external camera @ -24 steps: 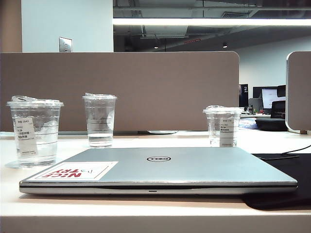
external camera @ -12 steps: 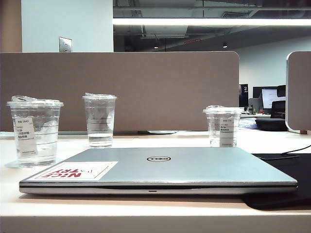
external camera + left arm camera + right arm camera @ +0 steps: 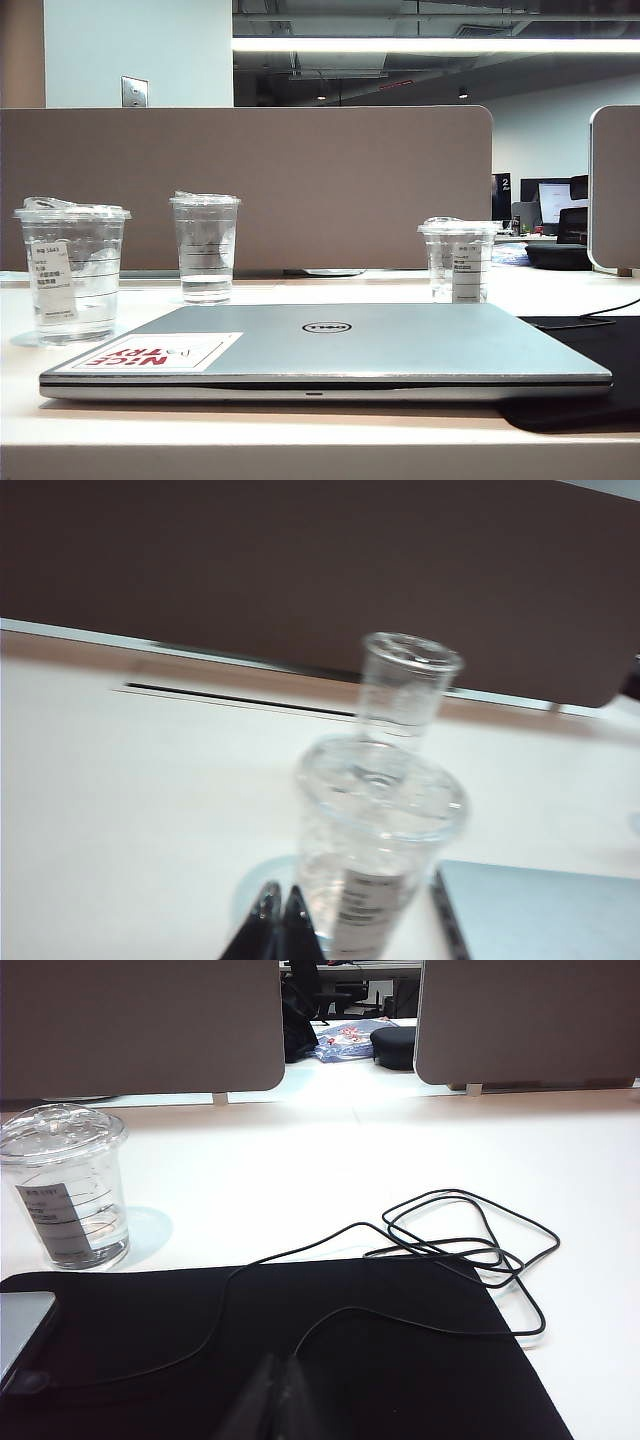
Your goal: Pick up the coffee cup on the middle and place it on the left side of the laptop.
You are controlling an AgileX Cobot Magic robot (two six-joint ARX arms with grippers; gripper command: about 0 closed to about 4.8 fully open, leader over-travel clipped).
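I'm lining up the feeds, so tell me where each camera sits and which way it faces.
Exterior: low at the desk edge, facing the laptop, three cups and partition; no robot visible.
Left wrist: in front of the coffee cup, facing the partition; shut left gripper shows.
Right wrist: over the black mat, facing the cable; shut right gripper shows.
Shared: exterior and left wrist both show the coffee cup.

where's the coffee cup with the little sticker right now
In the exterior view the coffee cup stands upright on the table at the far left, just beyond the laptop lid's left corner, with a narrower clear cup behind it to the right.
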